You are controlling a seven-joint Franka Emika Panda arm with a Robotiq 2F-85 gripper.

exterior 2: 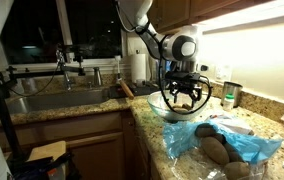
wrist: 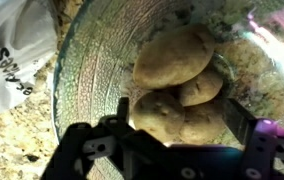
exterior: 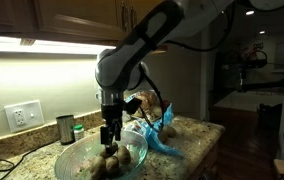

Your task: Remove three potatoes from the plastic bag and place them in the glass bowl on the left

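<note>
Where the glass bowl (wrist: 92, 80) curves, oval potatoes (wrist: 172, 60) lie.

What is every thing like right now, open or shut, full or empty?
gripper: open, holding nothing, over the bowl.
glass bowl: upright, with potatoes inside.
potatoes: at least three, heaped together in the bowl.
plastic bag: crumpled on the counter, more potatoes inside.
metal cup: upright beside the bowl.
</note>
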